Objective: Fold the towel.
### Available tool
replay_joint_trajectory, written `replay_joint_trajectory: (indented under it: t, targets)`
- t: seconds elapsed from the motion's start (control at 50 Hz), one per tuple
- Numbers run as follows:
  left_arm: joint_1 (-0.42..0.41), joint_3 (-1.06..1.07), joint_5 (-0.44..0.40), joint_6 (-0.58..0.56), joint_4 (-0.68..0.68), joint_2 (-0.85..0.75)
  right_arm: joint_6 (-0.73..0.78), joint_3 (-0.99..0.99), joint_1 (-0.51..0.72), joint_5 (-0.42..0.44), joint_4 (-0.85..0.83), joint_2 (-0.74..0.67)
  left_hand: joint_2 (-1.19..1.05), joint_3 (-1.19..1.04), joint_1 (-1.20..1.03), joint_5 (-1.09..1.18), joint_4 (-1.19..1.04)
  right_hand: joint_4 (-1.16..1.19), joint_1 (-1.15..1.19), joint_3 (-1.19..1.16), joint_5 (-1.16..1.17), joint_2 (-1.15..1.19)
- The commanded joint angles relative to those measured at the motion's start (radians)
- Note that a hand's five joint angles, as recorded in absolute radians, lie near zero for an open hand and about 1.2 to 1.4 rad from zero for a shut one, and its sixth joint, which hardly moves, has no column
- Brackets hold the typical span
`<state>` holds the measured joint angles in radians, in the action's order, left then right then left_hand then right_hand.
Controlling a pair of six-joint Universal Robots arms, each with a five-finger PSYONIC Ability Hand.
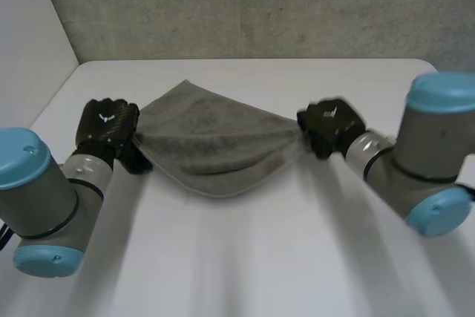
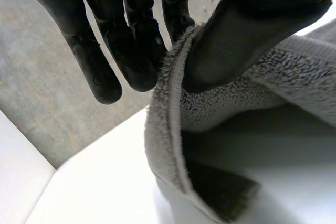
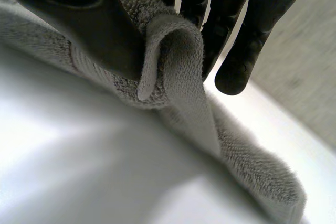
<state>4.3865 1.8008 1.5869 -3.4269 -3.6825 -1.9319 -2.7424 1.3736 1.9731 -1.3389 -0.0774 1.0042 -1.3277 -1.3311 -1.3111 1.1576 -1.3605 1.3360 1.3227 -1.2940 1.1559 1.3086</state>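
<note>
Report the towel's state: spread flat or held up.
Held up, not flat: the left robot hand and right robot hand each pinch one end of the towel, and its middle sags between them.

We see a white desk [image 1: 245,257] with rounded far corners, a rough grey wall [image 1: 260,5] behind and a pale panel [image 1: 30,35] beside it.

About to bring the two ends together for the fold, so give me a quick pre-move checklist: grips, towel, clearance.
1. Left robot hand pinching the towel edge between thumb and fingers: ok.
2. Right robot hand pinching the opposite end: ok, though the cloth curls over there.
3. Both hands at similar height: ok.
4. Towel taut between them: not ok, the middle sags.
5. Sagging edge lifted off the table: cannot tell.
</note>
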Motion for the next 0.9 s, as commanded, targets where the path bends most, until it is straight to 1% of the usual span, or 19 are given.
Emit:
replay_joint_trajectory:
  t: [0.02, 0.14, 0.18, 0.24, 0.38, 0.42, 0.46, 0.48, 0.52, 0.54, 0.58, 0.64, 0.68, 0.7, 0.74, 0.8, 0.84, 0.86, 0.9]
  targets:
    - [-0.001, -0.001, 0.001, 0.0, 0.019, 0.154, -0.085, -0.059, -0.051, 0.035, 0.134, 0.238, -0.069, -0.065, -0.085, 0.064, -0.036, 0.06, 0.074, -0.102, 0.066, 0.088]
    - [0.004, 0.0, -0.001, 0.006, 0.062, 0.315, -0.112, -0.133, -0.137, 0.103, 0.277, 0.386, -0.069, -0.065, -0.085, 0.064, -0.036, 0.06, 0.074, -0.102, 0.066, 0.088]
    - [0.021, -0.009, -0.002, 0.029, 0.114, 0.416, -0.118, -0.195, -0.19, 0.147, 0.346, 0.459, -0.069, -0.065, -0.085, 0.064, -0.036, 0.06, 0.074, -0.102, 0.066, 0.088]
    - [0.03, -0.021, -0.007, 0.054, 0.156, 0.471, -0.12, -0.26, -0.221, 0.185, 0.405, 0.496, -0.069, -0.065, -0.085, 0.064, -0.036, 0.06, 0.074, -0.102, 0.066, 0.088]
    - [0.036, -0.037, -0.054, 0.069, 0.177, 0.476, -0.12, -0.346, -0.24, 0.218, 0.487, 0.481, -0.069, -0.065, -0.085, 0.064, -0.036, 0.06, 0.074, -0.102, 0.066, 0.088]
    - [0.039, -0.038, -0.067, 0.069, 0.174, 0.455, -0.112, -0.353, -0.24, 0.219, 0.49, 0.453, -0.069, -0.065, -0.085, 0.064, -0.036, 0.06, 0.074, -0.102, 0.066, 0.088]
    - [0.041, -0.05, -0.081, 0.066, 0.17, 0.345, -0.106, -0.376, -0.237, 0.215, 0.49, 0.357, -0.069, -0.065, -0.085, 0.064, -0.036, 0.06, 0.074, -0.102, 0.066, 0.088]
    - [0.041, -0.051, -0.081, 0.066, 0.17, 0.344, -0.106, -0.376, -0.237, 0.215, 0.49, 0.356, -0.069, -0.065, -0.085, 0.064, -0.036, 0.06, 0.074, -0.102, 0.066, 0.088]
    - [0.041, -0.104, -0.081, 0.06, 0.17, 0.216, -0.096, -0.424, -0.221, 0.201, 0.487, 0.265, -0.069, -0.065, -0.085, 0.064, -0.036, 0.06, 0.074, -0.102, 0.066, 0.088]
    - [0.041, -0.104, -0.081, 0.06, 0.17, 0.215, -0.095, -0.424, -0.221, 0.201, 0.487, 0.264, -0.069, -0.065, -0.085, 0.064, -0.036, 0.06, 0.074, -0.102, 0.066, 0.088]
    - [0.047, -0.181, -0.079, 0.058, 0.171, 0.075, -0.076, -0.487, -0.197, 0.192, 0.482, 0.162, -0.069, -0.065, -0.085, 0.064, -0.036, 0.06, 0.074, -0.102, 0.066, 0.088]
    - [0.053, -0.232, -0.079, 0.055, 0.174, 0.007, -0.068, -0.533, -0.175, 0.184, 0.481, 0.103, -0.069, -0.065, -0.085, 0.064, -0.036, 0.06, 0.074, -0.102, 0.066, 0.088]
    - [0.06, -0.352, -0.076, 0.055, 0.179, -0.099, -0.065, -0.655, -0.122, 0.138, 0.472, -0.016, -0.069, -0.065, -0.085, 0.064, -0.036, 0.06, 0.074, -0.102, 0.066, 0.088]
    - [0.06, -0.353, -0.076, 0.055, 0.179, -0.099, -0.065, -0.656, -0.122, 0.138, 0.472, -0.016, -0.069, -0.065, -0.085, 0.064, -0.036, 0.06, 0.074, -0.102, 0.066, 0.088]
    - [0.06, -0.495, -0.074, 0.055, 0.179, -0.178, -0.066, -0.811, -0.096, 0.083, 0.452, -0.12, -0.069, -0.065, -0.085, 0.064, -0.036, 0.06, 0.074, -0.102, 0.066, 0.088]
    - [0.059, -0.577, -0.078, 0.055, 0.18, -0.205, -0.071, -0.901, -0.091, 0.058, 0.438, -0.171, -0.069, -0.065, -0.085, 0.064, -0.036, 0.06, 0.074, -0.102, 0.066, 0.088]
    - [0.056, -0.74, -0.082, 0.055, 0.202, -0.231, -0.071, -1.103, -0.086, 0.005, 0.404, -0.26, -0.069, -0.065, -0.085, 0.064, -0.036, 0.06, 0.074, -0.102, 0.066, 0.088]
    - [0.056, -0.741, -0.082, 0.055, 0.202, -0.231, -0.071, -1.104, -0.086, 0.004, 0.404, -0.26, -0.069, -0.065, -0.085, 0.064, -0.036, 0.06, 0.074, -0.102, 0.066, 0.088]
    - [0.05, -0.89, -0.085, 0.058, 0.219, -0.233, -0.074, -1.31, -0.086, -0.031, 0.383, -0.329, -0.069, -0.065, -0.085, 0.064, -0.036, 0.06, 0.074, -0.102, 0.066, 0.088]
